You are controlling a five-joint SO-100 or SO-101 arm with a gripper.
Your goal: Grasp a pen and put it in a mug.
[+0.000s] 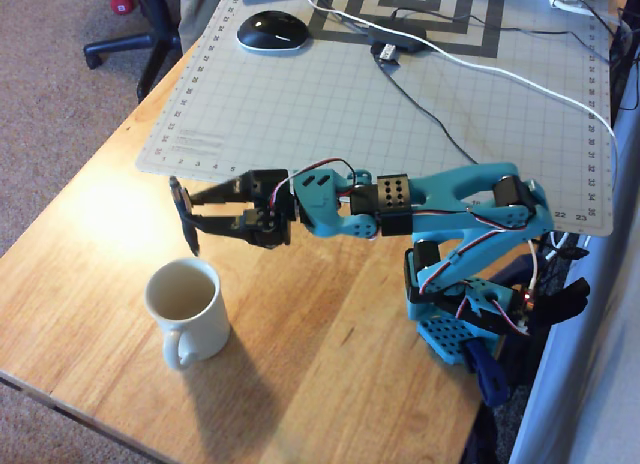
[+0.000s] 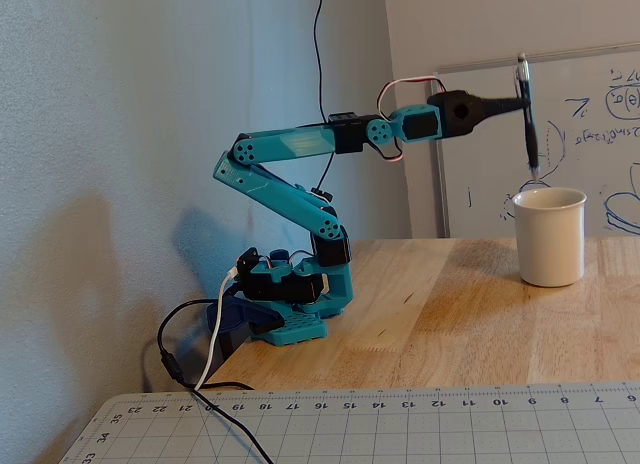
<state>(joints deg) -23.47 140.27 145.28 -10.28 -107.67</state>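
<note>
- The jaws (image 2: 522, 102) are gripping the pen (image 2: 527, 119) near its upper end, closed narrowly around it.
- The pen is hanging almost upright below the jaws, its tip pointing down, clear of the mug (image 2: 549, 236).
- In the overhead view the jaws (image 1: 185, 204) are sitting above the wooden surface (image 1: 330, 354), with the mug (image 1: 186, 308) just beyond and below them, standing upright on the surface with its handle facing away from the jaws.

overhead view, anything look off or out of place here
Nothing is spilled or broken. The pincer holds the pen near upright above the mug, whose opening is empty.
</note>
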